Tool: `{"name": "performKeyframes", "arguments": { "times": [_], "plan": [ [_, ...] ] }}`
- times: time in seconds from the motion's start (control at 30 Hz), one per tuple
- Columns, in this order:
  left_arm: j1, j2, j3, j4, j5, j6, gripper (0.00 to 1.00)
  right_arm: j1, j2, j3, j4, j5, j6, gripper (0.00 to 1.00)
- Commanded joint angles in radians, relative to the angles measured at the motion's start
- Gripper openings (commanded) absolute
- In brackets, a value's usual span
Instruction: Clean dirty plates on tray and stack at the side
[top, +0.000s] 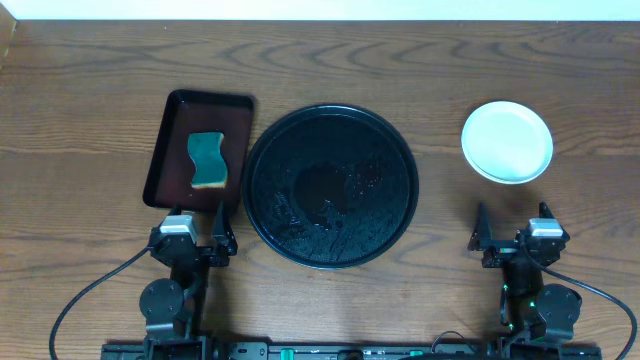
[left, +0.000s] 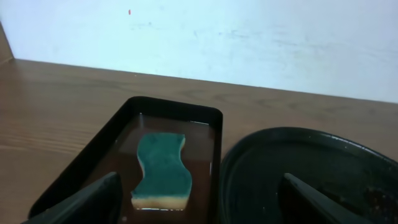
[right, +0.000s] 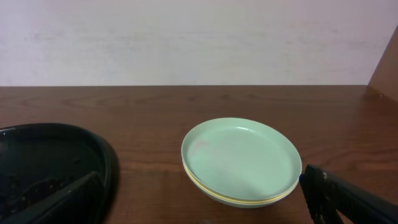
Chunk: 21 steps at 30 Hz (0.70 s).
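Both claws stand released, grasping nothing. Left claw (top: 198, 225) hangs at the near end of the brown rectangular tray (top: 160, 160); right claw (top: 512, 222) sits just short of the stacked plates (top: 507, 141). Those plates rest on the wooden surface (top: 100, 80), well right of the round black tray (top: 290, 140), a mint one on top and a yellow rim beneath. Wet streaks glisten on the black tray. A green-and-yellow sponge (top: 208, 160) lies in the brown tray's shallow liquid.

Overhead looks down; wrist views (low) share tray (top: 290, 150).
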Motion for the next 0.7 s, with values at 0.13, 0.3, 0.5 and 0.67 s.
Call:
{"name": "performKeyframes", "arguments": {
  "times": [0.13,0.3,0.5,0.67],
  "plan": [
    [0.004,-0.01,-0.027,-0.021,0.028,0.079,0.8,-0.003,-0.006,-0.002,-0.004,0.002,0.014,0.99],
    [0.003,-0.01,-0.027,-0.021,0.034,0.104,0.8,-0.003,-0.006,-0.002,-0.004,0.002,0.014,0.99],
    [0.003,-0.01,-0.026,-0.021,0.047,0.104,0.8,-0.003,-0.006,-0.002,-0.004,0.002,0.014,0.99],
    [0.003,-0.01,-0.026,-0.019,0.033,0.1,0.8,-0.003,-0.006,-0.002,-0.004,0.002,0.014,0.99]
  ]
}}
